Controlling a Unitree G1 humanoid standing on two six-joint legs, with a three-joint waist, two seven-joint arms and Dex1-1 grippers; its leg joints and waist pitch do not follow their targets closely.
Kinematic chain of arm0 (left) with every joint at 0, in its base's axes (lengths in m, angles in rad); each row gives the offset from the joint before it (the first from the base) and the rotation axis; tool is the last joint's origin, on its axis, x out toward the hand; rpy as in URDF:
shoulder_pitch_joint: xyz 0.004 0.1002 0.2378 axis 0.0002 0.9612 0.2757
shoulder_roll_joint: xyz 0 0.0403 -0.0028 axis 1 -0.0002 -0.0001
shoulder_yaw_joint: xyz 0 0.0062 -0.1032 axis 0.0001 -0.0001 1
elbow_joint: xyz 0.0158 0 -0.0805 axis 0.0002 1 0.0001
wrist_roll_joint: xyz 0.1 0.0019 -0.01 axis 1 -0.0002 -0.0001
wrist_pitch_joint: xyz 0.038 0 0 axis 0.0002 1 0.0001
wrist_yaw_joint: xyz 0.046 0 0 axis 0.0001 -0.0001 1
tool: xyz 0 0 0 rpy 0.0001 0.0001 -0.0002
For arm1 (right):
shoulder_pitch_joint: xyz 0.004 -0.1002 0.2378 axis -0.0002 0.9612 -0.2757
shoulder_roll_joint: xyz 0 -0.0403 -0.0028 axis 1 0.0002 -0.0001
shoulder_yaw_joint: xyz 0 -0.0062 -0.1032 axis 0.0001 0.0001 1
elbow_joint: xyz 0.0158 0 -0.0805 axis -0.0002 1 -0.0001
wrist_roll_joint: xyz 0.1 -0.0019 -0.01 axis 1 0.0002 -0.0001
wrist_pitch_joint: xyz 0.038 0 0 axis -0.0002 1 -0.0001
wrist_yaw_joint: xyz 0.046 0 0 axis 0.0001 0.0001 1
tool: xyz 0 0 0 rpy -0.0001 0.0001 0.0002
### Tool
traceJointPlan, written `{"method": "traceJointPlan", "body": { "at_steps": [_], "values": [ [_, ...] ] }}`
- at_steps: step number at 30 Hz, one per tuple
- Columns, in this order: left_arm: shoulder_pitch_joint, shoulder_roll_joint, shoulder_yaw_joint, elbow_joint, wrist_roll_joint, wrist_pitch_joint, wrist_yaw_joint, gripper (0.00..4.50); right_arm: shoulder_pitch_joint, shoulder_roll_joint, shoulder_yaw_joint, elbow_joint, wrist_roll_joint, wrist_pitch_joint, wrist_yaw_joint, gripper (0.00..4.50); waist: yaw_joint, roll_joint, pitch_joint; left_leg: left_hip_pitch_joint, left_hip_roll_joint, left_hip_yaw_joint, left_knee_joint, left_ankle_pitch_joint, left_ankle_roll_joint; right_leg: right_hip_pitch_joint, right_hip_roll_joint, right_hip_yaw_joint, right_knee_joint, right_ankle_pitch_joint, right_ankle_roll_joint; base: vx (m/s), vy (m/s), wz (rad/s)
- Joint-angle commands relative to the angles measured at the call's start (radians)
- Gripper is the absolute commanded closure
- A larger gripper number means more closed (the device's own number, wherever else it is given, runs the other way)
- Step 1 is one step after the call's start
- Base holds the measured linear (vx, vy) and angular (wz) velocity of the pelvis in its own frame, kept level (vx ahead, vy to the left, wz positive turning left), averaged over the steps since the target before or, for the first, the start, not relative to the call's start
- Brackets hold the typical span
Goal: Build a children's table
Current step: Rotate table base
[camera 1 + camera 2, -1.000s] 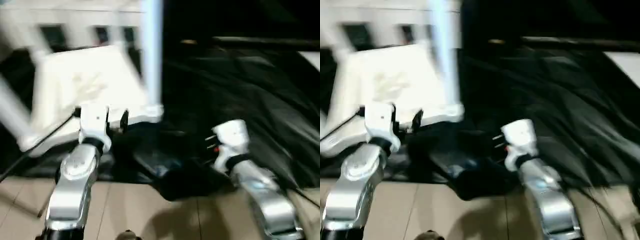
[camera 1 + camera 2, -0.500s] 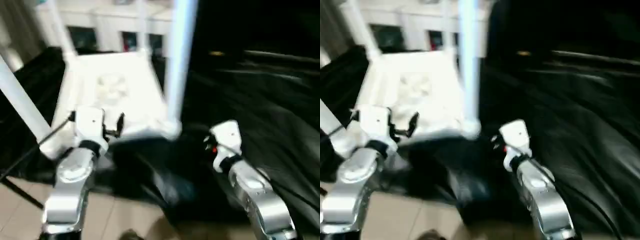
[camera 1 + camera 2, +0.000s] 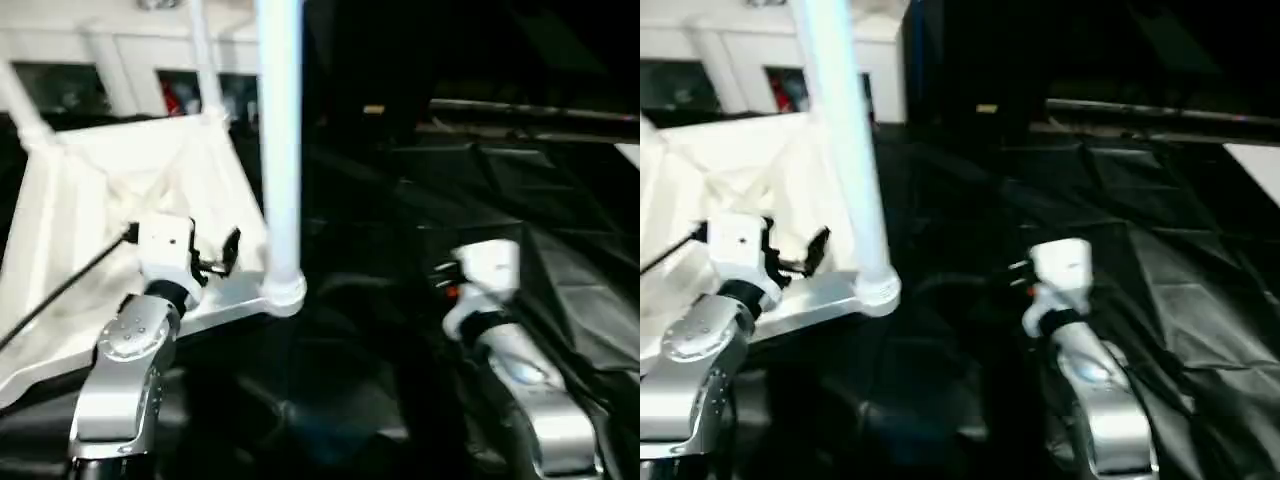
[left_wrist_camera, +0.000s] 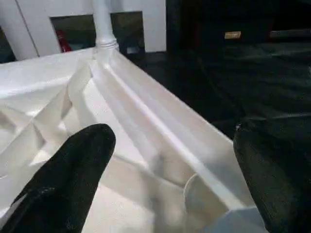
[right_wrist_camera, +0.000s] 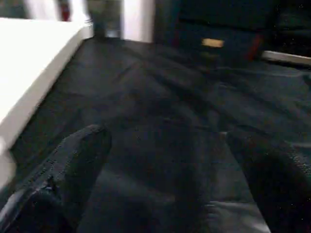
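The children's table (image 3: 110,190) lies upside down on a black cloth, its ribbed underside (image 4: 58,111) facing up. One white leg (image 3: 280,150) stands upright in the near right corner socket (image 3: 283,291). Two more legs (image 3: 205,60) rise at the far corners. My left gripper (image 3: 200,255) hovers over the table's near edge, just left of that near leg. It is open, and its black fingers (image 4: 73,179) have nothing between them. My right gripper (image 3: 480,270) hangs open over the bare cloth to the right of the table, its fingers (image 5: 73,160) wide apart.
A white cabinet (image 3: 120,50) with dark glass-fronted openings stands behind the table. Wrinkled black cloth (image 3: 480,180) covers the ground to the right. A black cable (image 3: 60,290) runs off my left wrist across the table top. A white surface (image 3: 1255,165) shows at the far right.
The whole picture has shifted as my head moved, and the tan floor has left the bottom edge. Both grippers stay open, the left one still at the table's near edge.
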State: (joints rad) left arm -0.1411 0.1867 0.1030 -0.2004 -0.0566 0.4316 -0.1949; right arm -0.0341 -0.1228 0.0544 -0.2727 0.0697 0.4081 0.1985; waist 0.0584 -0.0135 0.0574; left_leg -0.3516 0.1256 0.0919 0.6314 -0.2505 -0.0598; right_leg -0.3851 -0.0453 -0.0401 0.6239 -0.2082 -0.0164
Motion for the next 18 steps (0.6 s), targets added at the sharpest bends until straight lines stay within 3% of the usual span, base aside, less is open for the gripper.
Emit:
{"method": "traceJointPlan", "body": {
  "at_steps": [1, 2, 3, 4, 5, 6, 7, 8, 9, 10, 11, 12, 13, 14, 15, 16, 17, 18],
  "values": [
    [-0.021, -0.001, -0.005, -0.002, -0.009, -0.004, -0.007, 0.03, -0.001, -0.008, -0.007, -0.001, 0.0, 0.012, 0.001, 0.0, 0.017, 0.001, -0.041, -0.012, 0.057, 0.006, -0.053, -0.066, 0.117, 0.082, -0.168, 0.102, -0.112, -0.124, -0.282, -0.05, 0.055, 0.12],
    [-0.021, -0.001, -0.006, -0.002, -0.008, -0.005, -0.008, 0.03, -0.001, -0.008, -0.008, 0.0, 0.001, 0.012, 0.0, 0.0, 0.041, -0.009, -0.039, -0.018, 0.064, 0.001, 0.001, -0.074, 0.141, 0.093, -0.241, 0.156, -0.157, -0.305, -0.297, -0.05, 0.055, 0.12],
    [-0.022, 0.0, -0.009, -0.001, -0.01, -0.006, -0.008, 0.03, -0.003, -0.008, -0.009, 0.002, 0.001, 0.012, 0.0, 0.0, 0.05, -0.007, -0.039, -0.03, 0.074, -0.01, 0.027, -0.066, 0.138, 0.1, -0.276, 0.175, -0.17, -0.372, -0.296, -0.056, 0.097, 0.05],
    [-0.024, 0.001, -0.015, 0.0, -0.009, -0.003, -0.006, 0.03, -0.005, -0.009, -0.011, 0.005, 0.003, 0.014, 0.003, 0.0, 0.063, 0.001, -0.036, -0.057, 0.082, -0.035, 0.065, -0.069, 0.12, 0.108, -0.314, 0.198, -0.183, -0.463, -0.291, -0.06, 0.147, -0.05],
    [-0.027, 0.006, -0.028, 0.003, 0.009, -0.011, 0.003, 0.03, -0.009, -0.016, -0.008, 0.01, 0.001, 0.014, 0.011, 0.0, 0.063, 0.008, -0.031, -0.052, 0.086, -0.051, 0.046, -0.062, 0.102, 0.09, -0.277, 0.171, -0.176, -0.478, -0.292, -0.06, 0.147, -0.05],
    [-0.029, 0.01, -0.042, 0.002, 0.03, -0.025, 0.007, 0.03, -0.013, -0.025, -0.005, 0.019, 0.0, 0.009, 0.018, 0.0, 0.049, 0.026, -0.03, -0.013, 0.075, -0.03, -0.064, -0.066, 0.115, 0.056, -0.133, 0.081, -0.134, -0.44, -0.26, -0.061, 0.191, 0.0],
    [-0.03, 0.01, -0.043, 0.002, 0.031, -0.026, 0.007, 0.03, -0.014, -0.026, -0.004, 0.02, 0.0, 0.009, 0.019, 0.0, 0.029, 0.04, -0.033, 0.015, 0.074, -0.022, -0.102, -0.13, 0.131, 0.026, -0.056, 0.034, -0.096, -0.387, -0.221, -0.049, 0.199, 0.15],
    [-0.036, 0.009, -0.052, -0.001, 0.043, -0.011, 0.018, 0.03, -0.021, -0.03, -0.006, 0.032, 0.002, 0.005, 0.023, 0.0, 0.002, 0.058, -0.052, 0.056, 0.095, -0.038, -0.117, -0.183, 0.133, -0.008, -0.005, 0.0, -0.018, -0.193, -0.165, -0.049, 0.199, 0.15],
    [-0.036, 0.008, -0.052, -0.001, 0.043, -0.01, 0.018, 0.03, -0.021, -0.03, -0.006, 0.033, 0.002, 0.005, 0.023, 0.0, -0.003, 0.062, -0.05, 0.041, 0.109, -0.042, -0.129, -0.209, 0.098, -0.008, -0.001, -0.004, 0.002, -0.11, -0.135, -0.054, 0.211, 0.2],
    [-0.038, 0.005, -0.054, -0.001, 0.043, -0.004, 0.023, 0.03, -0.026, -0.033, -0.006, 0.04, 0.001, 0.003, 0.026, 0.0, 0.001, 0.062, -0.045, 0.016, 0.133, -0.059, -0.146, -0.29, -0.028, 0.01, -0.018, 0.004, -0.006, -0.001, -0.082, -0.062, 0.182, 0.18],
    [-0.038, -0.001, -0.051, -0.001, 0.036, 0.0, 0.024, 0.03, -0.029, -0.034, -0.006, 0.043, 0.002, 0.002, 0.027, 0.0, -0.001, 0.071, -0.052, 0.039, 0.161, -0.084, -0.156, -0.332, -0.154, 0.0, -0.017, 0.001, 0.0, 0.015, -0.058, -0.062, 0.182, 0.18],
    [-0.038, -0.011, -0.049, -0.001, 0.029, 0.001, 0.03, 0.03, -0.033, -0.036, -0.008, 0.048, 0.002, 0.001, 0.028, 0.0, -0.013, 0.074, -0.053, 0.042, 0.198, -0.107, -0.17, -0.294, -0.161, -0.007, -0.021, -0.003, 0.024, -0.028, -0.024, -0.045, 0.092, 0.14],
    [-0.038, -0.022, -0.046, -0.004, 0.015, -0.008, 0.028, 0.03, -0.036, -0.038, -0.011, 0.051, 0.003, 0.0, 0.03, 0.0, -0.013, 0.078, -0.052, 0.035, 0.208, -0.112, -0.173, -0.272, -0.129, -0.007, -0.027, -0.004, 0.035, -0.055, -0.007, -0.051, 0.024, 0.03],
    [-0.04, -0.021, -0.054, -0.003, 0.015, 0.007, 0.026, 0.03, -0.037, -0.041, -0.015, 0.053, 0.006, 0.0, 0.032, 0.0, -0.01, 0.07, -0.048, 0.018, 0.217, -0.11, -0.182, -0.277, -0.045, -0.002, -0.037, -0.004, 0.048, -0.097, 0.016, -0.051, 0.024, 0.03],
    [-0.041, -0.019, -0.06, -0.002, 0.017, 0.019, 0.024, 0.03, -0.038, -0.043, -0.017, 0.054, 0.008, 0.0, 0.034, 0.0, -0.007, 0.063, -0.054, 0.022, 0.207, -0.104, -0.173, -0.284, -0.002, -0.002, -0.043, 0.002, 0.046, -0.105, 0.019, -0.068, -0.032, 0.01],
    [-0.042, -0.011, -0.074, -0.001, 0.026, 0.023, 0.018, 0.03, -0.039, -0.047, -0.02, 0.056, 0.009, 0.0, 0.036, 0.0, -0.007, 0.046, -0.054, 0.007, 0.152, -0.075, -0.14, -0.276, 0.073, 0.01, -0.073, 0.029, -0.009, -0.074, -0.01, -0.064, -0.083, -0.01],
    [-0.044, -0.003, -0.086, 0.001, 0.03, 0.023, 0.004, 0.03, -0.041, -0.051, -0.025, 0.059, 0.012, -0.002, 0.039, 0.0, 0.005, 0.022, -0.052, -0.042, 0.068, -0.014, -0.087, -0.243, 0.072, 0.036, -0.131, 0.064, -0.081, -0.085, -0.077, -0.064, -0.083, -0.01],
    [-0.046, 0.008, -0.099, 0.002, 0.037, 0.021, -0.01, 0.03, -0.043, -0.055, -0.031, 0.062, 0.015, -0.002, 0.044, 0.0, 0.033, -0.006, -0.057, -0.044, 0.048, 0.007, -0.056, -0.132, 0.062, 0.048, -0.166, 0.084, -0.106, -0.252, -0.03, -0.07, -0.105, -0.06]
  ]
}}
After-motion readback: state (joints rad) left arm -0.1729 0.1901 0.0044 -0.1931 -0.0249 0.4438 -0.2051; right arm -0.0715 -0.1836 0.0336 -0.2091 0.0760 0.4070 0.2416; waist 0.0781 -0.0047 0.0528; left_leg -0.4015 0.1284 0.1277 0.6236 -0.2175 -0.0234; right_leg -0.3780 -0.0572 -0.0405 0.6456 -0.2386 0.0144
